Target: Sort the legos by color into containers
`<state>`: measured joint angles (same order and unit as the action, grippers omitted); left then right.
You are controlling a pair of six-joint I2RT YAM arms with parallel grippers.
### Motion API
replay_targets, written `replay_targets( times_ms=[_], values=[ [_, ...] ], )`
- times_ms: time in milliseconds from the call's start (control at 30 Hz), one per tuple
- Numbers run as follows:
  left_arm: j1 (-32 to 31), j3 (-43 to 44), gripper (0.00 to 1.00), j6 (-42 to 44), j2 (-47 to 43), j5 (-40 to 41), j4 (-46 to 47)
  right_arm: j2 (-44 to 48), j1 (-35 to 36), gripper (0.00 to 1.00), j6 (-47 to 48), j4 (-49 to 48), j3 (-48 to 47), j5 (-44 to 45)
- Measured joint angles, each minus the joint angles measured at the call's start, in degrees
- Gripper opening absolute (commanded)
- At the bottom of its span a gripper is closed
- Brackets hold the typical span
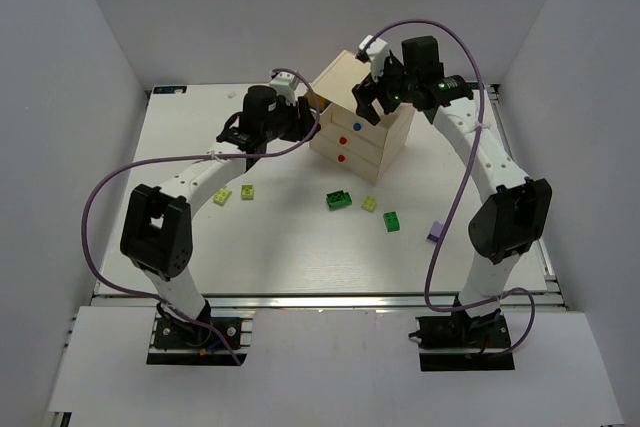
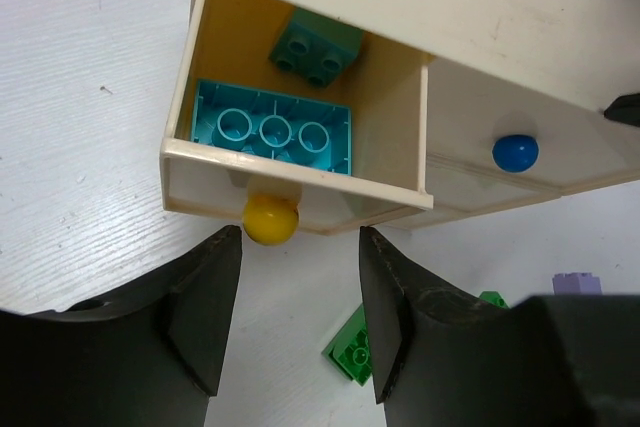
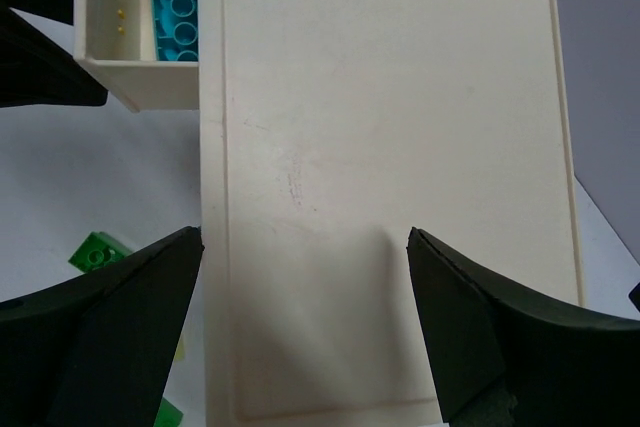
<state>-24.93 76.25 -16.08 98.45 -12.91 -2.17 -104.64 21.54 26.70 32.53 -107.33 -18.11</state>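
The cream chest [image 1: 362, 119] stands at the back middle. Its top drawer [image 2: 300, 182] with the yellow knob [image 2: 270, 219] is pulled open and holds a cyan brick [image 2: 272, 130] and a darker teal brick [image 2: 316, 46]. My left gripper [image 2: 300, 239] is open and empty, its fingertips level with the knob, not closed on it. My right gripper [image 3: 305, 239] is open and empty, its fingers spread above the chest's top [image 3: 390, 147]. The open drawer [image 3: 140, 82] with the cyan brick [image 3: 178, 17] also shows in the right wrist view.
Loose bricks lie on the table in front of the chest: two lime-yellow [image 1: 222, 196] [image 1: 247, 191], a green one [image 1: 339, 199], a lime one [image 1: 369, 204], another green [image 1: 392, 220] and a lavender one [image 1: 436, 232]. The drawer with the blue knob [image 2: 515, 152] is shut.
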Motion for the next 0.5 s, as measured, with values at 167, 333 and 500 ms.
replay_targets(
  times_ms=[167,333,500],
  values=[
    [0.00,0.74,0.60,0.66,0.52,0.04,0.04,0.02,0.79,0.89,0.79,0.83,0.28,-0.76],
    [0.00,1.33,0.60,1.11,1.03,0.09,-0.15,0.02,1.49,0.87,0.70,1.68,0.35,-0.74],
    [0.00,2.43,0.60,1.31,2.10,0.33,-0.11,0.02,1.73,0.86,0.20,2.34,0.35,-0.04]
  ],
)
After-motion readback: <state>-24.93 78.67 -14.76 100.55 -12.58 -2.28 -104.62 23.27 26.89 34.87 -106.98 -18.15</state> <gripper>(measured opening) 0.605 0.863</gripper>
